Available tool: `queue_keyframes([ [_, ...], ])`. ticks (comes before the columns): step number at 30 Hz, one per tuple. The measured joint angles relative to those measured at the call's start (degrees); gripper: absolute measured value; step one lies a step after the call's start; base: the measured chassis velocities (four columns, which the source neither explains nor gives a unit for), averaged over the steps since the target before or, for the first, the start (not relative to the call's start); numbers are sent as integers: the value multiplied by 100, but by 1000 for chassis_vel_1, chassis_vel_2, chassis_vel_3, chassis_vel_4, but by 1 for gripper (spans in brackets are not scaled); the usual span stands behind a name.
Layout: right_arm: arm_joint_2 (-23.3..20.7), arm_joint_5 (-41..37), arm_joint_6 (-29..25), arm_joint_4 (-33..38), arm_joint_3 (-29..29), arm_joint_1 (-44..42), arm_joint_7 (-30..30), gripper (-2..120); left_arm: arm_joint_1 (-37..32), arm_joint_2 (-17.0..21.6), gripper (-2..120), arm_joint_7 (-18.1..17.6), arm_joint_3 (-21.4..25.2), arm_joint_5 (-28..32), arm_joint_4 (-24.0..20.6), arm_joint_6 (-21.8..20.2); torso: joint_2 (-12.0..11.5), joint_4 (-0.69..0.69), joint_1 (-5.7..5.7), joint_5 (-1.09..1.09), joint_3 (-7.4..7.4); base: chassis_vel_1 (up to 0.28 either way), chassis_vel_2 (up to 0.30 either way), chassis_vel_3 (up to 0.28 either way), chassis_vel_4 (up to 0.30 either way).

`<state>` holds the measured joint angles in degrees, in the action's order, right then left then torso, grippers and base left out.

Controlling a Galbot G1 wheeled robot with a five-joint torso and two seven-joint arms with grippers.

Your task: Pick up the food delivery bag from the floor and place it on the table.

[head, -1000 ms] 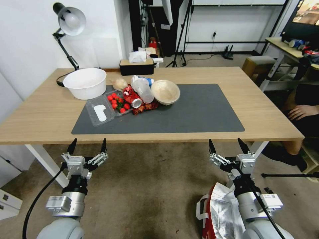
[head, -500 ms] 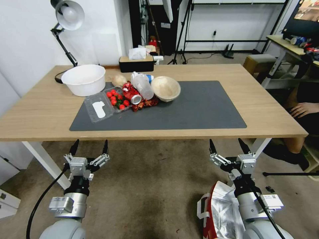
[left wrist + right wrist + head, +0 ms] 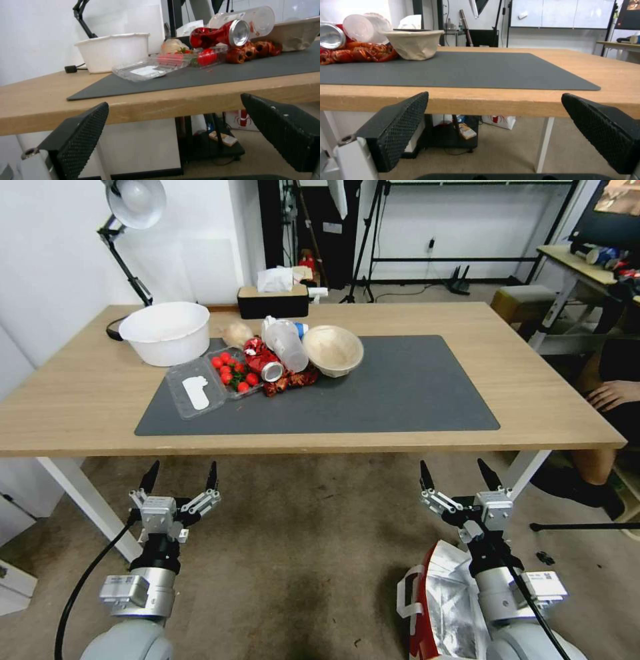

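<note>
bag still on the floor, both claws empty below the surface edge

the food delivery bag (image 3: 443, 607) sits on the floor (image 3: 300, 553), on the robot's side of the surface (image 3: 547, 400), directly under the right arm, foil lining facing up. the right claw (image 3: 460, 477) hangs above the bag, fingers spread and holding nothing. the left claw (image 3: 179, 477) is also spread and empty, well apart from the bag.

risks, as i judge them: the right arm covers much of the bag, so a handle grab could miss or crumple the foil. lifting close to the surface edge could knock the bag against it.

room: the dark mat (image 3: 413, 387) is bare on its right half; the white bowl (image 3: 165, 330), clear berry tray (image 3: 210, 383), can and paper bowl (image 3: 332, 350) crowd its left.
</note>
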<state>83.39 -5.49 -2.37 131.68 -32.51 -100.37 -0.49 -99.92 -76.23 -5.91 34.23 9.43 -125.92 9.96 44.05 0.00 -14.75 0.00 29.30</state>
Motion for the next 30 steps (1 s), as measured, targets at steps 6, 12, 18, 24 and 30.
queue_keyframes([
  [6,28,4,-66,-39,15,14,46,100,-13,-5,99,1,-18,-27,-5,-5,-150,0,63,0,-87,0,0,0,0],
  [12,27,9,-106,-73,6,18,51,100,-20,-16,100,0,-40,-44,-6,-14,-313,0,127,0,-184,0,0,0,0],
  [18,33,41,-145,-110,1,33,50,100,-26,-55,100,4,-50,-62,-14,-20,-459,0,192,0,-266,0,0,0,0],
  [24,57,74,-189,-158,-4,41,58,100,-53,-47,100,9,-81,-102,-19,-12,-616,0,255,0,-360,0,0,0,0],
  [30,64,76,-198,-159,-5,46,59,100,-74,-45,99,13,-154,-162,3,15,-743,0,304,0,-438,0,0,0,0],
])
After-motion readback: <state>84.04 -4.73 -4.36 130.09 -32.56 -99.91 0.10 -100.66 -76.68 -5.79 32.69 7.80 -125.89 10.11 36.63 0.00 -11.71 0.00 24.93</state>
